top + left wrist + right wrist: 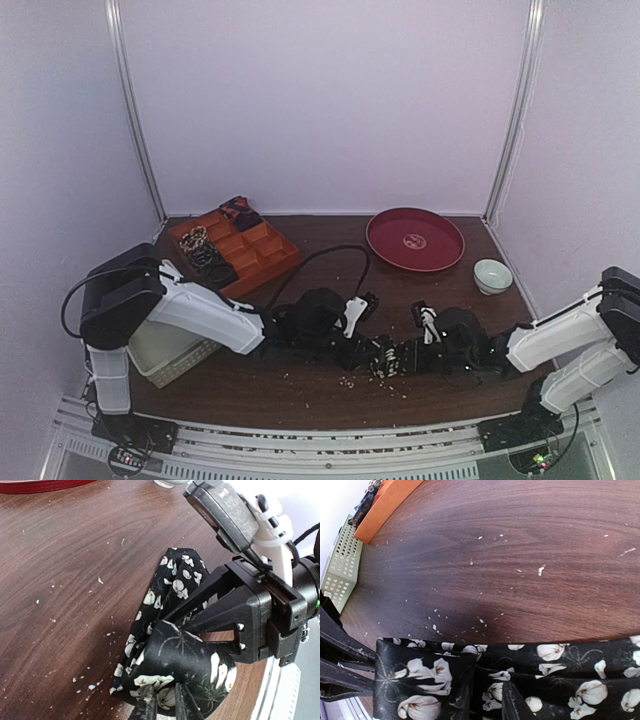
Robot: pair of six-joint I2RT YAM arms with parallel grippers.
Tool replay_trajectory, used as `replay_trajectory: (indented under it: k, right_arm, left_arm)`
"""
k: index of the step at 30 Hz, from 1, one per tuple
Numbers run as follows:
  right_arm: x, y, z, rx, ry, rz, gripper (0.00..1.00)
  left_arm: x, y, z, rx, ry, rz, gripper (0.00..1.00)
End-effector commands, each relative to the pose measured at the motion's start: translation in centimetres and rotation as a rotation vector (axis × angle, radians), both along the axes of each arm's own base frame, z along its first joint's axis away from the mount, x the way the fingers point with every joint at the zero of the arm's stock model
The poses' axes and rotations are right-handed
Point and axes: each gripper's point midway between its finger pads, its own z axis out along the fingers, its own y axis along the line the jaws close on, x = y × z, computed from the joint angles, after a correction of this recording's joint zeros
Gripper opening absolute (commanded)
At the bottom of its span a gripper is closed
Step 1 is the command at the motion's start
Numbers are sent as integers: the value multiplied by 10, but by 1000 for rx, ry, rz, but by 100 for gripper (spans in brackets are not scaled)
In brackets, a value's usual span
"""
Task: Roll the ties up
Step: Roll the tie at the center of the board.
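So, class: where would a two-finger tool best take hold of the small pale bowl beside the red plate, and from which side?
Probably the rim of the bowl, pinched from straight above on its near side: it stands upright with its mouth open, and the red plate sits just to its left.

No writing, number or brand name can be read in any view. The round dark-red plastic tray point(443, 255) carries a small pale emblem point(412, 241) at its centre, seen from above, but it is too small and blurred to make out.
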Motion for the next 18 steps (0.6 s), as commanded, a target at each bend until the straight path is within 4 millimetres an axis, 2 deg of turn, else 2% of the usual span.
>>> replay_trajectory:
  k: [1, 12, 18]
  right_arm:
    - [4, -17, -3, -52, -25, -47, 29]
    - [12, -38, 7, -92, -65, -131, 38]
    - [15, -44, 27, -70, -101, -157, 47]
  left_arm:
    - [-5, -11, 2, -5, -17, -38, 16]
    - [-2, -17, 5, -1, -26, -47, 18]
    - [0, -23, 9, -6, -38, -52, 18]
